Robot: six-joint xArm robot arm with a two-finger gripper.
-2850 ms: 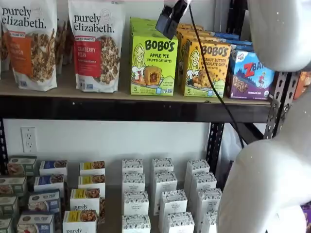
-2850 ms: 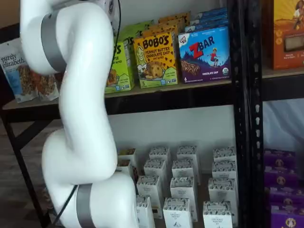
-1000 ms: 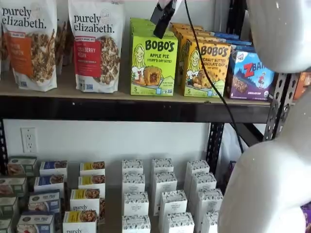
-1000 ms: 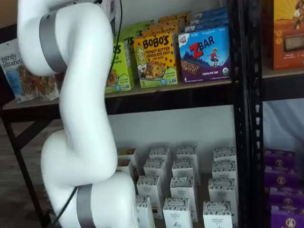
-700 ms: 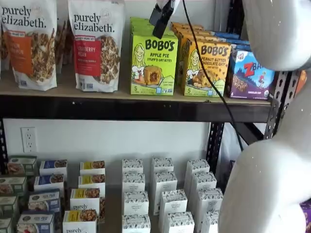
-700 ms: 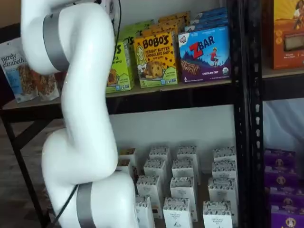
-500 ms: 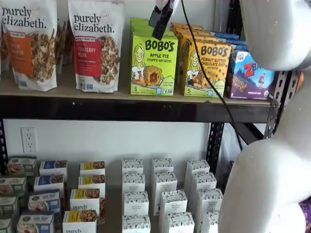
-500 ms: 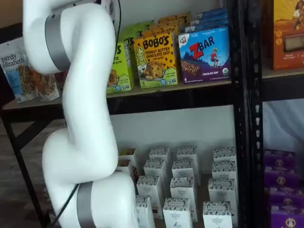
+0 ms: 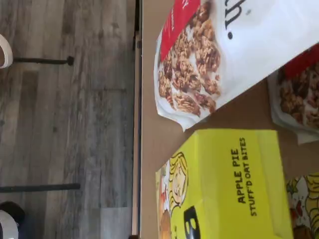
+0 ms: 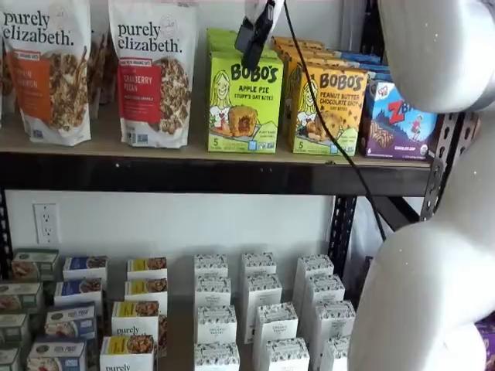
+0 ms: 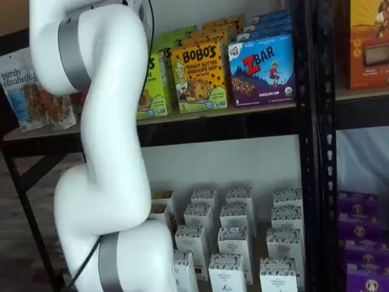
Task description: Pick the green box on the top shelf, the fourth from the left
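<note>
The green box (image 10: 244,99) stands upright on the top shelf (image 10: 193,171), printed BOBO'S APPLE PIE. It also shows in the wrist view (image 9: 224,189) and, partly behind my arm, in a shelf view (image 11: 155,85). My gripper (image 10: 252,42) hangs from above in front of the box's upper edge. Only its black fingers show, side-on, with no clear gap. No box is in them.
A Cranberry Pecan granola pouch (image 10: 155,73) stands left of the green box. The yellow-orange Bobo's box (image 10: 327,108) and blue ZBar box (image 10: 396,120) stand to its right. White cartons (image 10: 259,309) fill the lower shelf. My white arm (image 11: 97,152) hides much of one shelf view.
My gripper has drifted slightly left and down along the green box's top edge. The boxes have not moved.
</note>
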